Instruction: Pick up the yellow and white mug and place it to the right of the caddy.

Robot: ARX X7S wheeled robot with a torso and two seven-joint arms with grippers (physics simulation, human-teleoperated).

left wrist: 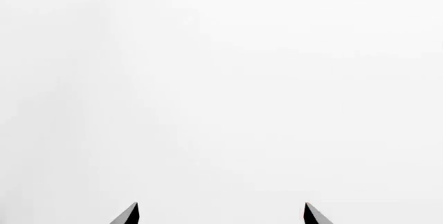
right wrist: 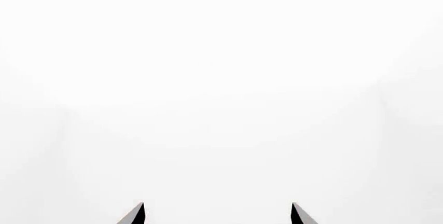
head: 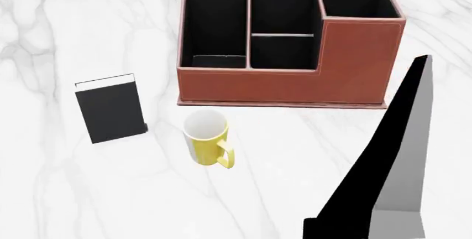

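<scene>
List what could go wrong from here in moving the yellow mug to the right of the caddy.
1. The yellow and white mug stands close in front of the caddy, so a low sideways carry may clip its front wall.
2. The mug's handle points diagonally to the right and toward the robot; a grasp across it could twist the mug.
3. The black book stands close on the mug's left; a wide approach from that side may topple it.

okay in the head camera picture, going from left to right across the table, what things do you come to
black book → yellow and white mug → caddy → the robot's black arm part rising at the lower right, overlapping the caddy's right end.
</scene>
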